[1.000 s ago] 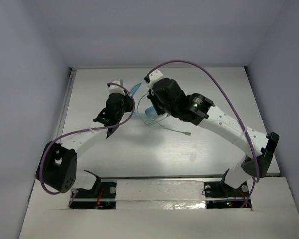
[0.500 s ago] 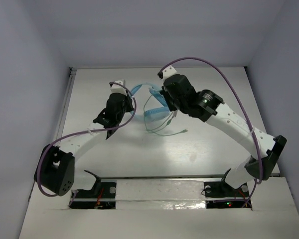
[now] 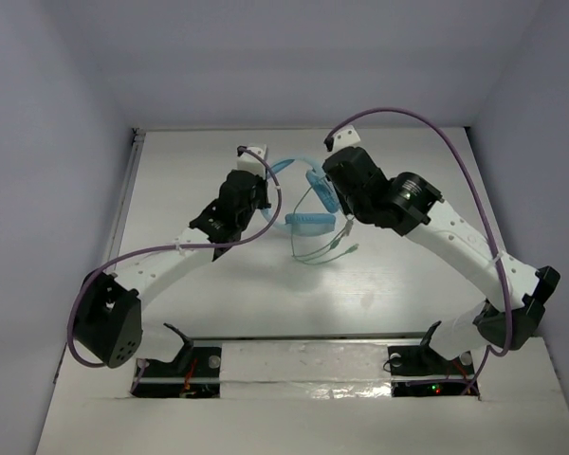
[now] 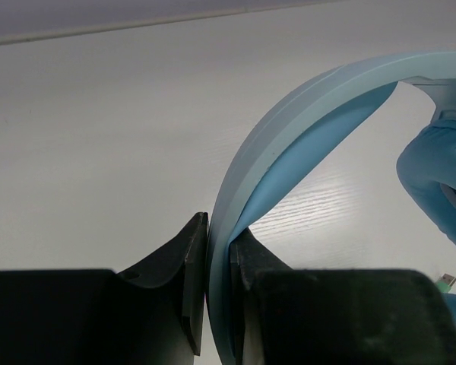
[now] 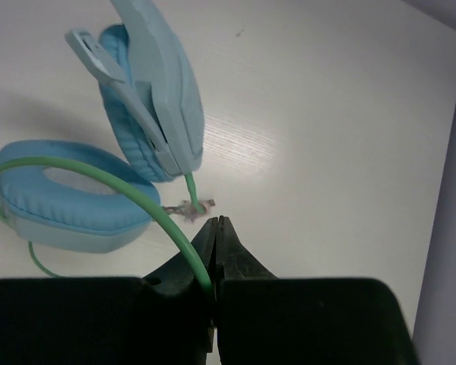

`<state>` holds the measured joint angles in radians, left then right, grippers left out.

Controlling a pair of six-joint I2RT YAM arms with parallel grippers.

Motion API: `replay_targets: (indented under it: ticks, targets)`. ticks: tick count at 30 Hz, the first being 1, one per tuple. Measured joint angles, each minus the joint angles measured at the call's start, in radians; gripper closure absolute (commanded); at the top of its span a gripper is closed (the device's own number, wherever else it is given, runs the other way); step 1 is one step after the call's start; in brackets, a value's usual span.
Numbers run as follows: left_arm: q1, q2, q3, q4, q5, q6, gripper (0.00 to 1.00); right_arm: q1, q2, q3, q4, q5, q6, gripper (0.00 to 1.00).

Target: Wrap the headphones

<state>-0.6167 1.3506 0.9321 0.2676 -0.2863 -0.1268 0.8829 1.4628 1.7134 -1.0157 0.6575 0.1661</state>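
Headphones (image 3: pixel 310 224) — headband (image 4: pixel 311 99) pinched in left hand (image 4: pixel 218 228); cable (image 5: pixel 137 194) pinched in right hand (image 5: pixel 216 228).

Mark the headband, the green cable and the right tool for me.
headband (image 4: pixel 283 114), left wrist view, on the pale outer arc of the band.
green cable (image 5: pixel 167 222), right wrist view, on the curved run leading into the grip.
right tool (image 5: pixel 218 222), right wrist view, between the closed fingertips.

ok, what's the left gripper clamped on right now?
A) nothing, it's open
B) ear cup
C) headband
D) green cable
C: in the left wrist view the left gripper is shut on the light blue headband; the green cable sits in the right gripper instead.
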Motion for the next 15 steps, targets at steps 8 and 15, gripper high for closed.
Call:
replay_targets:
  ticks: [8, 15]
  targets:
    - [0.002, 0.006, 0.002, -0.028, -0.022, 0.036, 1.00, 0.000, -0.115, -0.144, -0.106, 0.031, 0.097, 1.00]
    - [-0.045, 0.021, 0.006, -0.031, -0.021, 0.095, 1.00, -0.001, 0.003, -0.019, -0.071, 0.037, 0.035, 1.00]
